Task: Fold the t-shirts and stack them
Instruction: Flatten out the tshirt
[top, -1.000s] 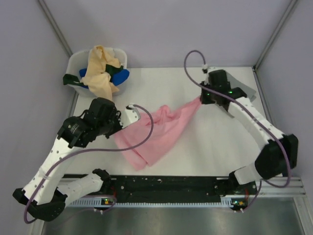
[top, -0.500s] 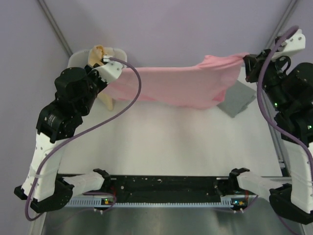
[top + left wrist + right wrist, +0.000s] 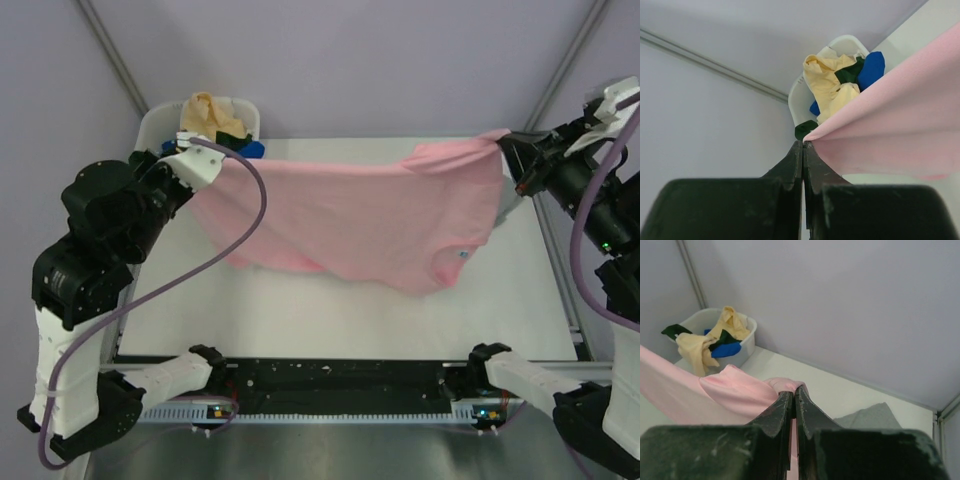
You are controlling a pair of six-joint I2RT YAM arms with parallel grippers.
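Note:
A light pink t-shirt (image 3: 360,215) hangs spread out in the air above the table between both arms. My left gripper (image 3: 213,160) is shut on its left corner (image 3: 812,135). My right gripper (image 3: 510,150) is shut on its right corner (image 3: 787,385). Pale yellow (image 3: 210,110), blue and dark green tees are heaped in the white tub (image 3: 160,125) at the back left; they also show in the left wrist view (image 3: 832,82). A grey tee (image 3: 872,417) lies on the table at the right, mostly hidden behind the pink one in the top view.
The white table (image 3: 330,310) lies under the hanging shirt. Grey walls close the back and sides. The black rail with both arm bases (image 3: 340,385) runs along the near edge.
Both arms have lifted the pink t-shirt off the table and pulled it wide apart; it now hangs higher and flatter than half a second ago, covering the grey tee.

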